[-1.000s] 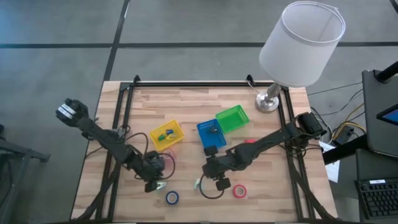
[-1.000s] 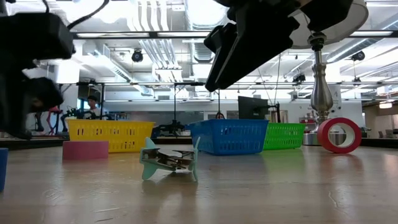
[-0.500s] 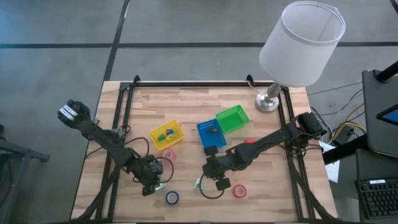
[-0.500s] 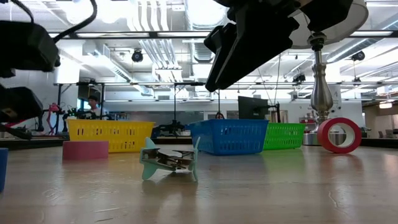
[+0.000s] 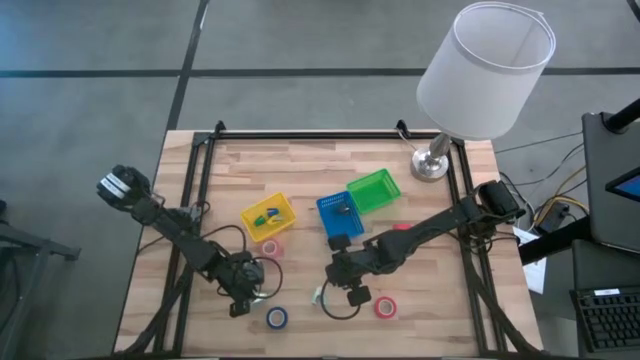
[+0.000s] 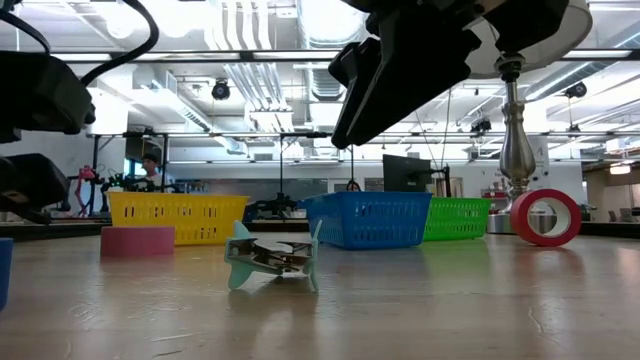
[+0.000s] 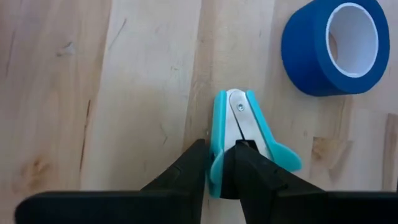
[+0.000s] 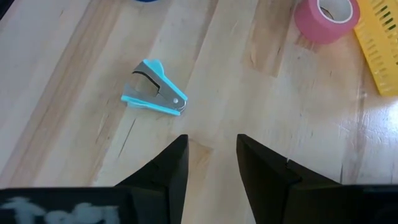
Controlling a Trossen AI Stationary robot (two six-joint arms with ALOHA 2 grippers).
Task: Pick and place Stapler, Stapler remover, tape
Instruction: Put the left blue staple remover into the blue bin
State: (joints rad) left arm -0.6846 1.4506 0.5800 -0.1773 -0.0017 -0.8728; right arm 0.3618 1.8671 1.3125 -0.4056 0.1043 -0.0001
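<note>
Two teal stapler removers are in view. One (image 7: 245,127) is at my left gripper (image 7: 221,152), near the table's near edge (image 5: 256,297), with the blue tape roll (image 7: 336,43) just beyond it. The other (image 8: 152,88) lies on the wood ahead of my open right gripper (image 8: 211,146), which hovers above the table (image 5: 350,288). The pink roll (image 5: 270,247) lies by the yellow bin (image 5: 268,215). The red roll (image 5: 386,307) lies flat near my right gripper. A dark object (image 5: 345,208) sits in the blue bin. My left gripper pinches the stapler remover by one teal side wing (image 7: 216,163), at the end nearest the wrist. The fingers (image 7: 194,167) point down from above and lie along the remover. The rest of it reaches out past the fingertips, level over the wood. I cannot tell whether it is lifted.
Yellow, blue (image 5: 338,215) and green (image 5: 373,190) bins stand in a row mid-table. A lamp with a white shade (image 5: 485,70) stands at the far right corner. Cables loop on the wood beside both grippers. People and desks show in the room beyond the table.
My left arm has shifted a little toward the table's left and near edges, sliding leftward in the low view. My right arm and the loose stapler remover have kept still.
</note>
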